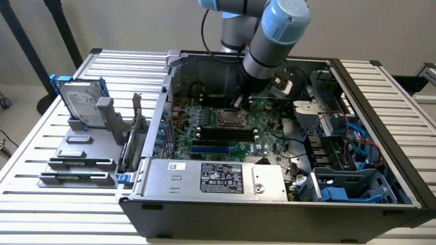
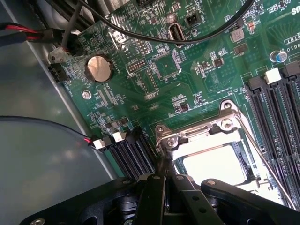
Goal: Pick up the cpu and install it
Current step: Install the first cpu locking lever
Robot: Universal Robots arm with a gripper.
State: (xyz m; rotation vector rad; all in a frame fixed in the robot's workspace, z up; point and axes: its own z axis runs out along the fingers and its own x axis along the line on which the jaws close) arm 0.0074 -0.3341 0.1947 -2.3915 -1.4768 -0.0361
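The cpu (image 2: 213, 164) is a bright silvery square lying flat inside the metal frame of the motherboard socket (image 2: 225, 123); in the exterior view the socket (image 1: 229, 119) sits mid-board inside the open computer case. My gripper (image 2: 164, 165) hangs just over the socket's edge, beside the cpu, its two black fingers (image 2: 157, 192) pressed together with nothing between them. In the exterior view the gripper (image 1: 238, 103) points down at the board just behind the socket. The socket's thin lever wire (image 2: 265, 164) runs along the frame's side.
Black memory slots (image 2: 276, 108) flank the socket, and a coin battery (image 2: 99, 68) and loose cables (image 2: 140, 33) lie nearby. The power supply (image 1: 218, 178) fills the case's front. Outside the case, a hard drive with blue rails (image 1: 78, 102) stands over grey blocks (image 1: 78, 138).
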